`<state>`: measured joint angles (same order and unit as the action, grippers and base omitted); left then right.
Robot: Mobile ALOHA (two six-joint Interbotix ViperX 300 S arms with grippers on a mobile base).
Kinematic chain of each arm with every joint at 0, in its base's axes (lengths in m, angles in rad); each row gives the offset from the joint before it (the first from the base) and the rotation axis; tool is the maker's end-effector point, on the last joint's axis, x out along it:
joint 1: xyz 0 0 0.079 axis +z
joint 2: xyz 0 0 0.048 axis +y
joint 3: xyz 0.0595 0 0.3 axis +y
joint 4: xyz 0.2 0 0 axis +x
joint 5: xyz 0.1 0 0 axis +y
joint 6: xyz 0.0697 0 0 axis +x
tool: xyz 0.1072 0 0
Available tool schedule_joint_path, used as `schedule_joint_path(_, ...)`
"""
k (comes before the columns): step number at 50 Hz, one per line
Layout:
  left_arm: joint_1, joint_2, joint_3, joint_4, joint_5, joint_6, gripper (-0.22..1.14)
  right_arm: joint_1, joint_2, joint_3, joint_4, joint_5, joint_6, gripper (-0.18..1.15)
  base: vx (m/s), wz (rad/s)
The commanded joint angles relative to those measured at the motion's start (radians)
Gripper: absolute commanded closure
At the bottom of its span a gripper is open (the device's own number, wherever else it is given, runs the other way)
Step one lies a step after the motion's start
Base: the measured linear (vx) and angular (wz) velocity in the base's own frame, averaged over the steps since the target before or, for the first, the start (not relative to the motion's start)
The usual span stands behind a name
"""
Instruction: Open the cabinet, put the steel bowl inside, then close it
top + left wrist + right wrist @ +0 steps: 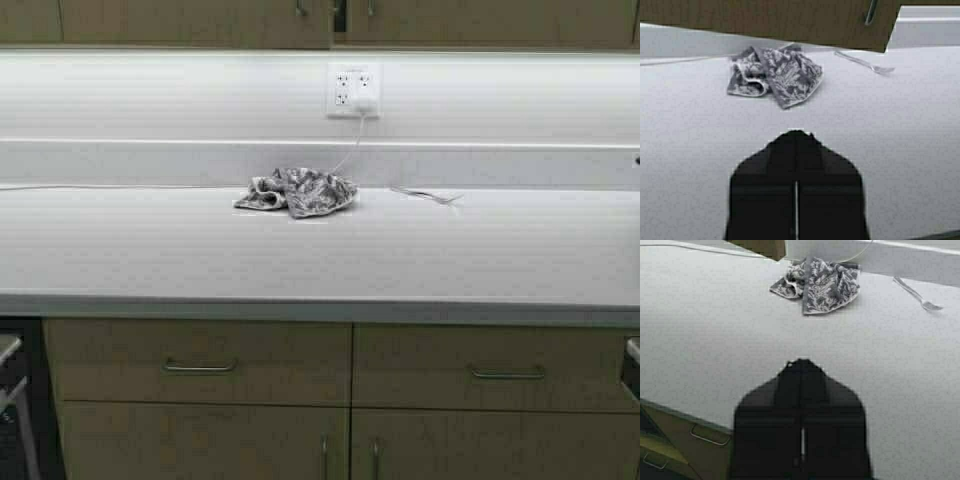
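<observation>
Presently catalogued, one countertop (150,250), pale and flat, spanning the high view from edge to edge; on it, at about 12 o'clock from the counter's centre and near the back wall, one crumpled patterned cloth (297,192), grey and white; at 3 o'clock from the cloth, apart from it, one fork (428,195), lying flat with its tines pointing away from the cloth.

Item, the cabinet (200,22); only the lower edge of its tan doors showed along the top of the high view, with slim silver handles (300,9) near the middle seam; the left door stood slightly open; its front also appeared in the left wrist view (790,20).

Item, one wall outlet (353,90) at 12 o'clock above the cloth, with a white plug and a thin cord (350,150) hanging down toward the counter.

Item, base drawers (200,362) below the counter, tan, with bar handles.

Item, left gripper (796,134); it hung over bare counter, with the cloth ahead of it; its fingers were pressed together, holding nothing.

Item, right gripper (801,362); likewise over bare counter, with the cloth and fork beyond; its fingers were closed upon nothing.

The steel bowl was not to be seen in any view; its whereabouts could not be told.
</observation>
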<state>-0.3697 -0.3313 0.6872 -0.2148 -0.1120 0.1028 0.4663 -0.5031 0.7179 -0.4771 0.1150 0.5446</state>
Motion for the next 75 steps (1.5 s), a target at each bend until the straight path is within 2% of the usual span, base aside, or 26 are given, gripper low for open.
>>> schedule_joint_path(1, -0.006, -0.015, -0.006, 0.003, -0.025, 0.008, 0.87, 0.002, 0.005, -0.018, 0.0, -0.009, -0.003, 0.91, 0.03, 0.04)
schedule_joint_path(12, -0.006, 0.006, -0.021, 0.003, -0.06, 0.008, 0.87, 0.002, 0.012, -0.037, 0.002, -0.009, -0.002, 0.91, 0.0, 0.01)
schedule_joint_path(16, -0.006, 0.043, -0.075, 0.003, -0.104, 0.009, 0.87, 0.002, 0.014, -0.037, 0.0, -0.009, -0.003, 0.91, 0.0, 0.0)
schedule_joint_path(21, -0.006, 0.138, -0.225, 0.006, -0.11, 0.011, 0.87, 0.002, 0.026, -0.046, 0.0, -0.009, -0.002, 0.91, 0.01, -0.02)
schedule_joint_path(30, -0.005, 0.359, -0.549, 0.015, -0.002, 0.005, 0.87, 0.002, 0.041, -0.049, -0.002, -0.009, -0.003, 0.91, 0.01, -0.01)
schedule_joint_path(36, -0.006, 0.43, -0.657, 0.015, 0.069, 0.003, 0.87, 0.002, 0.048, -0.049, -0.002, -0.009, -0.005, 0.91, 0.01, -0.01)
schedule_joint_path(44, -0.005, 0.387, -0.584, 0.012, 0.058, 0.0, 0.87, 0.002, 0.046, -0.048, -0.003, -0.009, -0.005, 0.91, 0.02, -0.01)
schedule_joint_path(63, -0.006, 0.094, -0.176, 0.015, -0.014, 0.006, 0.87, 0.002, 0.051, -0.04, -0.003, -0.009, -0.005, 0.91, 0.02, 0.01)
schedule_joint_path(75, -0.006, 0.003, -0.057, 0.015, -0.031, 0.008, 0.87, 0.002, 0.057, -0.037, -0.003, -0.009, -0.005, 0.91, 0.0, 0.0)
